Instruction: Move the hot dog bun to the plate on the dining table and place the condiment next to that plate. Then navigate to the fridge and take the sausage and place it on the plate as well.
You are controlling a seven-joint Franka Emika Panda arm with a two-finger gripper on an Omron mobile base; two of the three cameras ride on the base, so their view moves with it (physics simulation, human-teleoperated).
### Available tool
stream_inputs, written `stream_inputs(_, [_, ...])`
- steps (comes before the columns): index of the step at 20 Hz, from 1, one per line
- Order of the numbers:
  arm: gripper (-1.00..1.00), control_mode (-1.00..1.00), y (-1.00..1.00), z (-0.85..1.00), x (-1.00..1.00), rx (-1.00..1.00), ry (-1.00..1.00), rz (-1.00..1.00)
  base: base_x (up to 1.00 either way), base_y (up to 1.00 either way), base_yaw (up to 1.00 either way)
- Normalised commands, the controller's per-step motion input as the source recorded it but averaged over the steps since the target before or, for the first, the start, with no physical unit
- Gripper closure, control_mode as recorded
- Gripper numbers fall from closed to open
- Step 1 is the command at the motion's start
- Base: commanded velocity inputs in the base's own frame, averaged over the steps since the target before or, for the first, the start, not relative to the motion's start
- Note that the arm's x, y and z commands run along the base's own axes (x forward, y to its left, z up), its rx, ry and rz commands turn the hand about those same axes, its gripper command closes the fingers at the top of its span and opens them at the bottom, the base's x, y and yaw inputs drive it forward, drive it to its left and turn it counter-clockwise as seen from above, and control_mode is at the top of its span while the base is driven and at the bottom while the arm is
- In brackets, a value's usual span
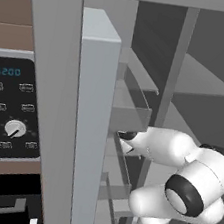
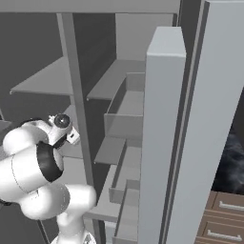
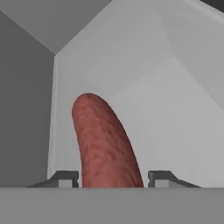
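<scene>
Now inside the fridge [image 2: 162, 119], jaws closed partway on the sausage [image 3: 105, 144] at lower centre (apparently gripped); carrying it to the plate remains.

Pale fridge shelf [image 3: 175, 113] carries reddish-brown sausage [image 3: 105, 144]

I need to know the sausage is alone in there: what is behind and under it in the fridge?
Behind the sausage are bare pale fridge walls meeting in a corner. Its near end runs between the jaws of the gripper, so what lies under it is hidden.
</scene>
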Motion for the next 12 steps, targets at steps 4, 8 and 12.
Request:
stream_inputs(4, [1.0,-1.0,-0.52,0.57,-0.43,0.0,-0.03,-0.03,0.0,0.0,0.0])
stream_inputs(8, [1.0,-1.0,-0.38,0.8,-0.65,0.0,-0.01,-0.04,0.0,0.0,0.0])
stream_inputs(12, [1.0,-1.0,-0.43,1.0,-0.45,0.0,0.09,-0.04,0.0,0.0,0.0])
